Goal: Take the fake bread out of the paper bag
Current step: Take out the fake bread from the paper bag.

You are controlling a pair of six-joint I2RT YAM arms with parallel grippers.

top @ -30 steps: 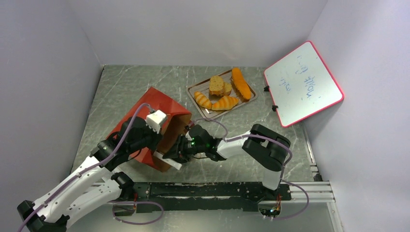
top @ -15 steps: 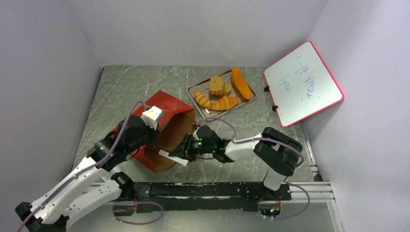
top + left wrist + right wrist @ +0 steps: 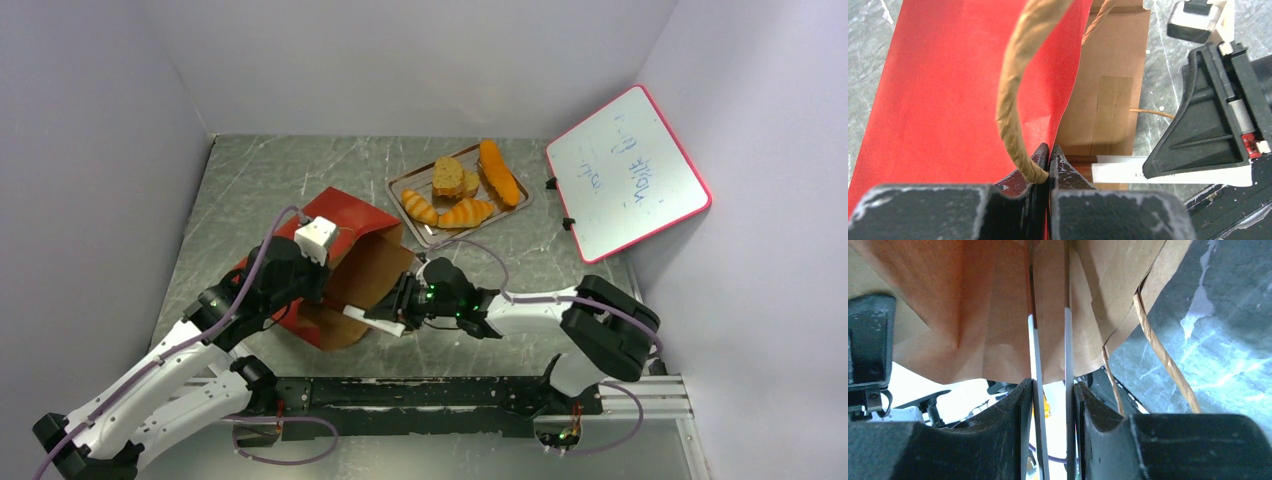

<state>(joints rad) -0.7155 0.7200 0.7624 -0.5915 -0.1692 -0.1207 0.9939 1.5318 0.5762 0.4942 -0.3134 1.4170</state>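
Note:
The paper bag (image 3: 345, 215), red outside and brown inside, lies tilted with its mouth toward my right arm. My left gripper (image 3: 1049, 150) is shut on the bag's red rim (image 3: 948, 90), beside a cord handle (image 3: 1010, 115). My right gripper (image 3: 1050, 385) is shut on white tongs (image 3: 1067, 340), whose two thin blades point into the bag's brown inside (image 3: 988, 300). From above, the tongs (image 3: 372, 321) lie at the bag's mouth. No bread shows between the blades. Fake bread lies on the tray (image 3: 402, 185): a long loaf (image 3: 499, 172), a speckled slice (image 3: 449, 177) and two ridged rolls (image 3: 466, 212).
A whiteboard with a red frame (image 3: 628, 172) leans against the right wall. A black rail (image 3: 450, 395) runs along the near table edge. Grey walls close in the left, back and right sides. The right arm's cable (image 3: 470, 250) loops near the tray.
My right arm has drawn back to the right with the tongs. The bag's mouth has swung toward it and shows more brown inside. My left gripper keeps its hold on the rim.

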